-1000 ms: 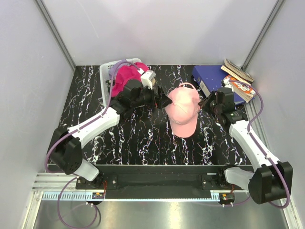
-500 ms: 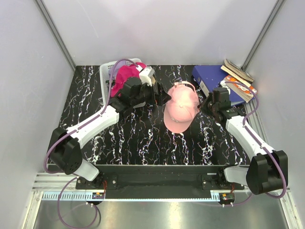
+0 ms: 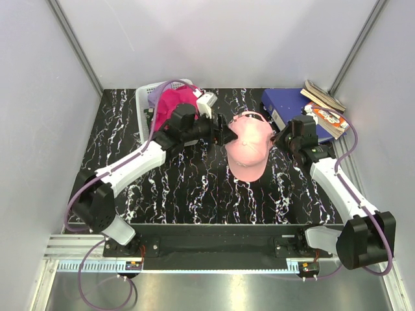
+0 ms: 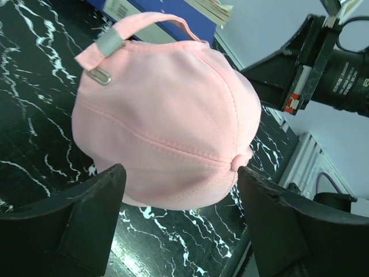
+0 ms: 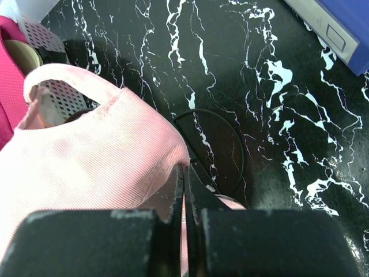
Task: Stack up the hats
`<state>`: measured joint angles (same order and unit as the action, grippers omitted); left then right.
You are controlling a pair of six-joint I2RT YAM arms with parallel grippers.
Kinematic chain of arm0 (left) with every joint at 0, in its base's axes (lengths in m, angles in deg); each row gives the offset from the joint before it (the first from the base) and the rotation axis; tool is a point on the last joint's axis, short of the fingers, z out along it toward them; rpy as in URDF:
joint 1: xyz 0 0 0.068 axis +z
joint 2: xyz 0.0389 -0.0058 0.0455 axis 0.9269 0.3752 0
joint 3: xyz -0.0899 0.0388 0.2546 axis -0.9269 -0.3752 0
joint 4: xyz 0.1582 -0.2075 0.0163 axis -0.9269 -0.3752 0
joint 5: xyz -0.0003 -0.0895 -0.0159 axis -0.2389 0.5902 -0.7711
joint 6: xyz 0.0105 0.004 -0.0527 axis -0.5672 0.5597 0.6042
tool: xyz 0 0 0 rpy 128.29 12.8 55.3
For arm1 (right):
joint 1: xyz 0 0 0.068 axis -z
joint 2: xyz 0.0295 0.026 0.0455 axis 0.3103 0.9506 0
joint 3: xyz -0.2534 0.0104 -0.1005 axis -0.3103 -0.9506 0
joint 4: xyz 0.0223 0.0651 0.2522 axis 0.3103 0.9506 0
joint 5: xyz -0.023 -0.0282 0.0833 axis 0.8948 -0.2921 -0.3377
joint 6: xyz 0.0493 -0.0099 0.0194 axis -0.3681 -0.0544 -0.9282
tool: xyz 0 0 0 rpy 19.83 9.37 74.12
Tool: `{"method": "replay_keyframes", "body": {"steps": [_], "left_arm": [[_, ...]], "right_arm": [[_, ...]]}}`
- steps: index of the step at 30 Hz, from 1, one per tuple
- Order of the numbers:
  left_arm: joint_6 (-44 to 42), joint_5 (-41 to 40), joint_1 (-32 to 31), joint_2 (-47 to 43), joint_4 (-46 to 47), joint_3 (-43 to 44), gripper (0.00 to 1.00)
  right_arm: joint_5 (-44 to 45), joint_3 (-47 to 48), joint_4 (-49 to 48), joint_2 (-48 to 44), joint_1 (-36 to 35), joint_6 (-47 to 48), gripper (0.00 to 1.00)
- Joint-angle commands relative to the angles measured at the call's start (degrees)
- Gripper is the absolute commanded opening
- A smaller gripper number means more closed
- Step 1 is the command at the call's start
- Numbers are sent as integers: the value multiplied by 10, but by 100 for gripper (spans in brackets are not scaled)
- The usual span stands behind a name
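Observation:
A light pink hat (image 3: 249,146) sits mid-table with its brim toward the near edge. My right gripper (image 3: 280,139) is shut on its right edge, and the right wrist view shows pink fabric (image 5: 86,161) pinched between the fingers of the gripper (image 5: 183,173). My left gripper (image 3: 227,133) is open at the hat's left side. In the left wrist view its fingers (image 4: 86,219) stand either side of the pink crown (image 4: 167,115). A magenta hat (image 3: 170,103) lies in the basket (image 3: 144,103) at the back left.
A blue binder (image 3: 285,103) and a pile of books (image 3: 324,107) lie at the back right, close behind my right arm. White walls close in the black marbled table (image 3: 194,188) on three sides.
The pink hat has shifted a little toward the back in my right gripper. My left gripper has come up against its crown and its jaws have narrowed slightly.

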<state>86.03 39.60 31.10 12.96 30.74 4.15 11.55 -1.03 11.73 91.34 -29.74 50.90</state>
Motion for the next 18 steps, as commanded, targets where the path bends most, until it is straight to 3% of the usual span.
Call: {"method": "replay_keyframes", "body": {"steps": [1,11,18], "left_arm": [[-1,36,-16,16,-1,51,77],[-50,-147,-108,24,-144,114,74],[-59,-198,-134,70,-189,168,69]], "right_arm": [[9,29,-8,4,2,-8,0],[20,35,-7,6,2,-16,0],[5,33,-12,10,1,-19,0]]}}
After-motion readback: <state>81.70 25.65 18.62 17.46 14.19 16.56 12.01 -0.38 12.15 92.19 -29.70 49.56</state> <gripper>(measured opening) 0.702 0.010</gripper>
